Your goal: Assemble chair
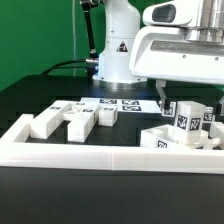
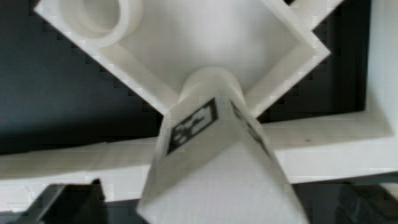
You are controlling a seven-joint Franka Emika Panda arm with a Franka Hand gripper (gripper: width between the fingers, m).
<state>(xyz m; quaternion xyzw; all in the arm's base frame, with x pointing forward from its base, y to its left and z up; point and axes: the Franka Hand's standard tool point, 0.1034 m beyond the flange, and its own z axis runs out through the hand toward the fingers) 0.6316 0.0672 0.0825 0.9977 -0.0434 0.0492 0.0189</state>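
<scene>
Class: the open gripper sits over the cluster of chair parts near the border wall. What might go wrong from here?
1. The gripper straddles the tagged bar, which looks tilted; closing may catch it off-centre and twist it.
2. The chair parts crowd together by the border wall; a finger might bump the holed plate and shift it.

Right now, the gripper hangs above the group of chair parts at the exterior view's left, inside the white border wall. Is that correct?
The side is wrong. The gripper hangs above the group of chair parts at the exterior view's right, not left, inside the white border wall; the exterior view shows this.
</scene>
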